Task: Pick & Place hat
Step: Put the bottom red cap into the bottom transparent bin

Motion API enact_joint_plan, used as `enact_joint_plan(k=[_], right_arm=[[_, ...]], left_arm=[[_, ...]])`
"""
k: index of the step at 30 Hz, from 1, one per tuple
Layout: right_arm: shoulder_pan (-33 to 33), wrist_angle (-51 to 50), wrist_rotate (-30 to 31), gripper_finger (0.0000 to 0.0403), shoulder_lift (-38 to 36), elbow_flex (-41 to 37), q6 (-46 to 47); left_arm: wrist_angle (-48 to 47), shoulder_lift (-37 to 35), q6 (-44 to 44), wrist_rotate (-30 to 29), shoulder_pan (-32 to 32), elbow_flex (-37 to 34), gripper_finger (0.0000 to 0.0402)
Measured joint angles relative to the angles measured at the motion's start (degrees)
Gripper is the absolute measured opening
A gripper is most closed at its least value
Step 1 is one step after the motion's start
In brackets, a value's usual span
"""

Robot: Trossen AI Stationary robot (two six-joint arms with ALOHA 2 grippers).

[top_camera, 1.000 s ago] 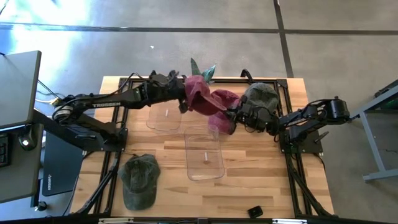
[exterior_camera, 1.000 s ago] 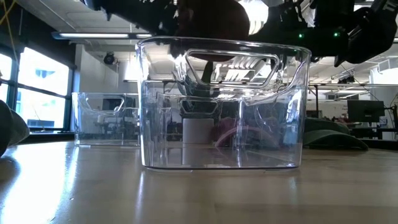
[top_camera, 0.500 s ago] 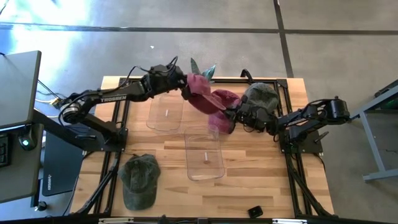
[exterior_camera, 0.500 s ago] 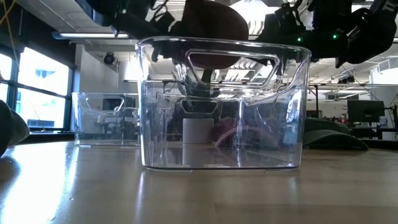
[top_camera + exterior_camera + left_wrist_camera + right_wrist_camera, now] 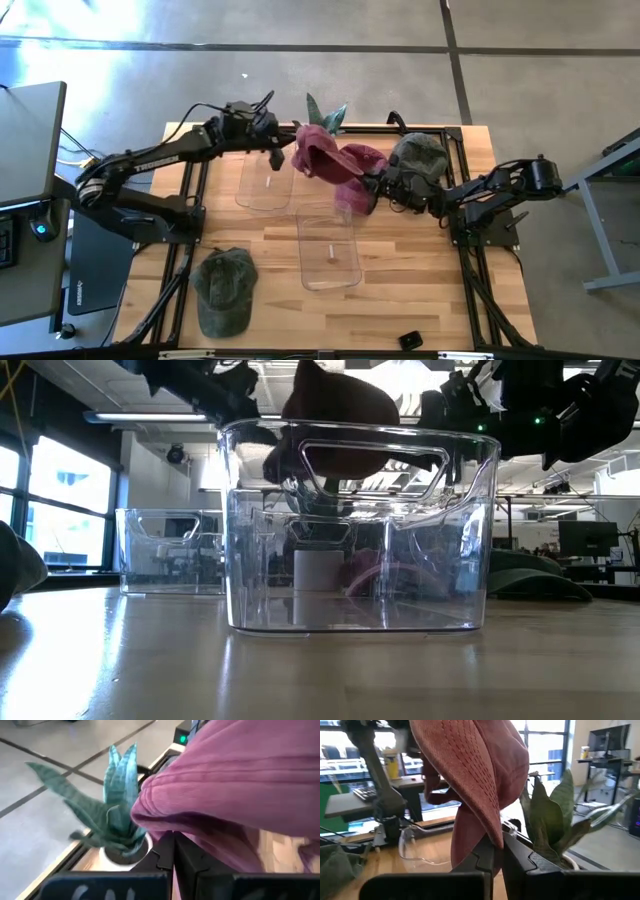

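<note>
Maroon hat (image 5: 330,160) crumpled, stretched in air over the counter (image 5: 400,270). Pinched by right end effector (image 5: 368,186), arms converging mid-counter.

The hat (image 5: 335,165) hangs between the left tool (image 5: 290,150) and right tool (image 5: 368,188), above two bins (image 5: 328,250) on the counter (image 5: 400,290); another hat (image 5: 224,290) lies near-left, a plant (image 5: 325,113) stands at the far edge.
</note>
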Motion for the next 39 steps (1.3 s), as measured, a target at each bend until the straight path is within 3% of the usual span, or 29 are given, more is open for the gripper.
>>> enact_joint_plan(k=[4, 8, 17, 20, 22, 32, 35, 39], right_arm=[[0.0, -0.8, 0.5, 0.001, 0.0, 0.0, 0.0], [-0.1, -0.6, -1.5, 0.0011, 0.0, 0.0, -0.5], [-0.1, -0.4, -10.4, 0.0013, 0.0, 0.6, -1.8], [-0.1, -0.3, -13.3, 0.0012, 0.0, 0.7, -2.9], [-0.1, -0.5, -13.4, 0.001, 0.0, 0.7, -3.0], [0.0, -1.2, -11.5, 0.0011, 0.0, 0.7, -4.1], [0.1, -1.1, -11.4, 0.0012, 0.0, 0.7, -4.1], [0.1, -1.1, -11.0, 0.0011, 0.0, 0.7, -4.1]], left_arm=[[-5.5, -2.8, 5.1, 0.7, -2.2, 0.0, 0.0], [-0.3, -3.0, 7.3, 3.0, -5.5, 0.0, 0.0], [29.4, 7.3, 9.3, -12.4, -8.9, 0.0, 0.0], [33.3, 9.7, 15.0, -20.7, -8.9, 0.0, 0.0], [33.3, 10.6, 17.7, -23.9, -8.9, -0.1, 0.0], [32.3, 10.7, 20.1, -24.5, -11.8, -0.1, 0.0001], [26.1, 9.3, 22.3, -19.6, -11.7, 1.1, 0.0017], [12.7, 9.2, 22.2, -17.1, -11.7, 5.7, 0.0073]])
